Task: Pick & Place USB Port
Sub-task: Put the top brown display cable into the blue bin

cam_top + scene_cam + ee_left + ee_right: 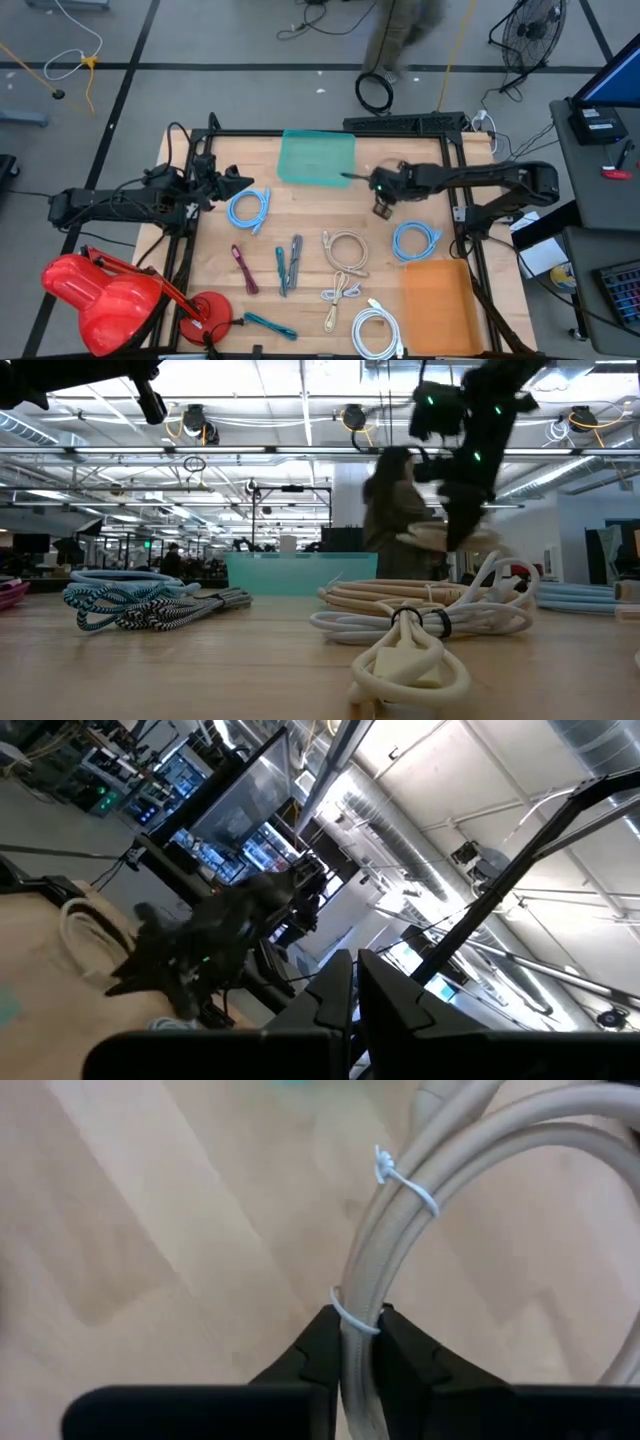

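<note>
My right gripper [358,1342] is shut on a beige coiled cable [440,1170] bound with white ties. In the high view it hovers just right of the teal tray [317,158], with the coil [383,208] below it. The low view shows the coil [440,538] lifted off the wood under the right gripper [462,510]. My left gripper [238,183] waits above the table's far left part, shut and holding nothing; its fingers [340,988] point up into the room. An orange tray [440,300] lies at the near right. My right gripper pinches the beige coil's bundled strands [362,1305] between its two fingers, right at a white tie [352,1318]. The fingers come from above, pointing down, and lie across the strands. The coil hangs below the fingers, lifted clear of the table.
Other cable bundles lie on the wood: two blue coils [248,208] [415,240], a second beige coil [345,250], a white one [375,330], a cream one [338,295], teal and grey ones [288,262], a maroon one [243,268]. A red object [110,295] sits near left. A person [395,520] stands beyond the far edge.
</note>
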